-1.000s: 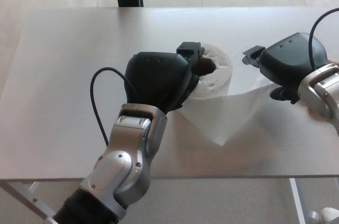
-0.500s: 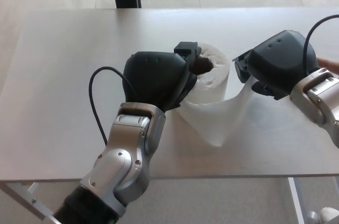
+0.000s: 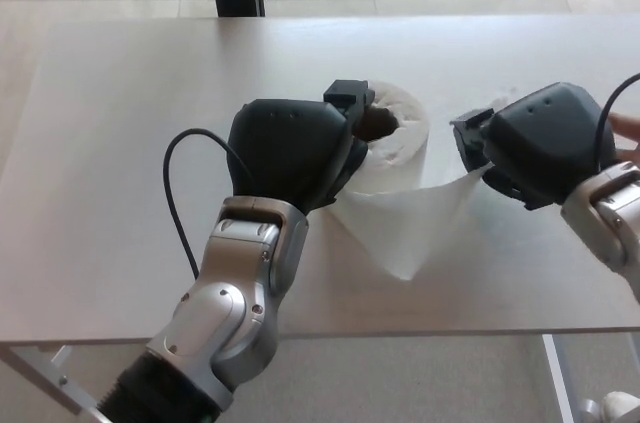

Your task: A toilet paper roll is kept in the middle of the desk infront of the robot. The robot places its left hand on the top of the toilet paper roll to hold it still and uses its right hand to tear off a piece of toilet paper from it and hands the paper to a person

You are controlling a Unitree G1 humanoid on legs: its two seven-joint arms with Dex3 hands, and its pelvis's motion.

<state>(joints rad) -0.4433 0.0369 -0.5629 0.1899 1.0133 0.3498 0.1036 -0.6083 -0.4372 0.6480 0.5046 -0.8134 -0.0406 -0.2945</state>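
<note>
My left hand [image 3: 295, 148] holds the left side of the toilet paper roll [image 3: 398, 143], pinning it upright at the middle of the table [image 3: 120, 123]; whether its fingers are spread I cannot tell. To the right, my right hand [image 3: 530, 148] is closed on the loose sheet [image 3: 415, 218], which runs taut from the roll and sags toward the near edge. I see no tear in the sheet yet. A person's fingertip [image 3: 625, 128] shows at the right edge. No containers here.
</note>
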